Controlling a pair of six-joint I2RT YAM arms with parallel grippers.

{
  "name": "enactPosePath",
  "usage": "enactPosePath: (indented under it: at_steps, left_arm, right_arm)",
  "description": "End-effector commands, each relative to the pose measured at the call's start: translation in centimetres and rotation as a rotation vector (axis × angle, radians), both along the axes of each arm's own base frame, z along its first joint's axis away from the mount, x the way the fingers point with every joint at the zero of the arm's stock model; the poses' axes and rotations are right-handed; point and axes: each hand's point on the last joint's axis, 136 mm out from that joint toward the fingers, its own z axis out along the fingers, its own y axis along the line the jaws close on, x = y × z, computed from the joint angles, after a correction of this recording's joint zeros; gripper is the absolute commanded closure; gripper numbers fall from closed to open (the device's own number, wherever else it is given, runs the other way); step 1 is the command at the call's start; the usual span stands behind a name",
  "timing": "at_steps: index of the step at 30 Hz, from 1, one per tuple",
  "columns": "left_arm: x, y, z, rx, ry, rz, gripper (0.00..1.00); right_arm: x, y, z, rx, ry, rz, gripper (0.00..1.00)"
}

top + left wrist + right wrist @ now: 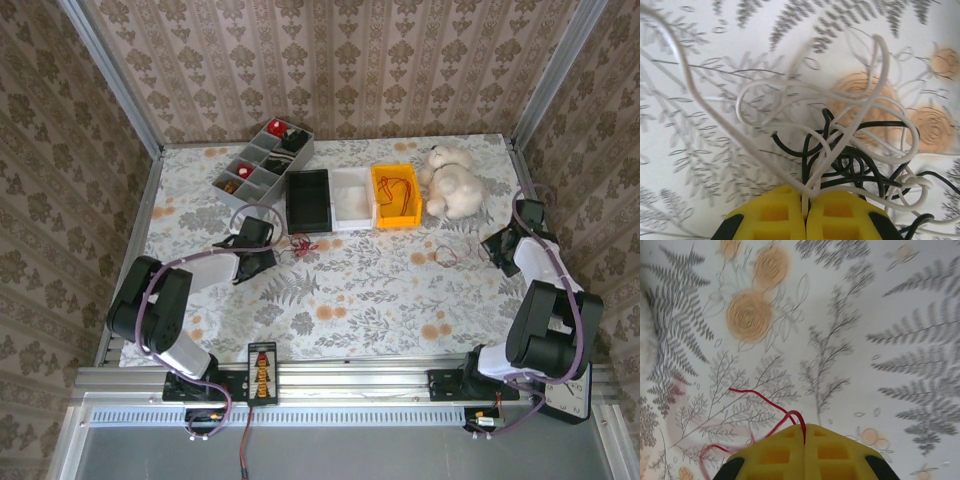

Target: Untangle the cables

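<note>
not even halfway imo. left gripper [806, 212] is pinched shut on the white cable [790, 95], which is knotted with the black cable [860, 167] well left of the yellow bin [397, 223]. right gripper [805, 436] is clamped on a loose red cable [765, 395] right of that bin.

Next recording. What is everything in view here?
divided tray: one, grey, far left
black bin, white bin, yellow bin: one each, far-middle row
teddy bear: one, cream, far right
white cable: one, whitish, tangled on the tablecloth
black cable: one, black, same tangle
red cable: one, red, right side
second red cable: one, red, in yellow bin
left claw: one, yellow, shut on white cable
right claw: one, yellow, shut on red cable
</note>
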Motion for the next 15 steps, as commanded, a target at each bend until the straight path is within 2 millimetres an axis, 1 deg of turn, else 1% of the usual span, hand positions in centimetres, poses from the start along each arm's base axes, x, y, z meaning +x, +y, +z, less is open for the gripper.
enactPosePath:
  at_steps: [1,2,4,5,7,8,11,13,15]
  left_arm:
    - [-3.9,5.2,-2.1,0.168,0.134,0.159,1.0]
    - [-3.7,5.1,-1.9,0.162,0.124,0.158,1.0]
    - [-3.0,4.0,-1.6,0.132,0.102,0.093,1.0]
    - [-2.6,3.3,-1.4,0.123,0.094,0.054,1.0]
    - [-1.8,1.3,-1.3,0.1,0.075,-0.067,1.0]
    - [-1.7,-0.8,-1.1,0.086,0.061,-0.16,1.0]
    - [-1.9,-6.1,-0.8,0.008,0.016,-0.423,1.0]
    - [-2.7,-9.6,-0.4,-0.06,-0.011,-0.579,1.0]
    - [-3.6,-12.2,-0.1,-0.145,-0.018,-0.691,1.0]
  right_arm:
    - [-1.6,-1.5,1.3,-0.045,0.007,-0.052,1.0]
    - [-1.6,-1.7,1.7,-0.051,-0.009,-0.053,1.0]
    - [-0.7,-1.7,2.7,-0.058,-0.056,-0.013,1.0]
    - [-0.1,-1.2,3.1,-0.05,-0.085,0.021,1.0]
    - [1.6,0.0,4.2,-0.035,-0.157,0.094,1.0]
    - [2.5,0.8,4.9,-0.028,-0.203,0.137,1.0]
    - [5.4,4.1,8.1,-0.014,-0.372,0.289,1.0]
    - [6.9,6.7,11.3,-0.002,-0.492,0.396,1.0]
    - [7.9,8.9,14.5,-0.011,-0.575,0.483,1.0]
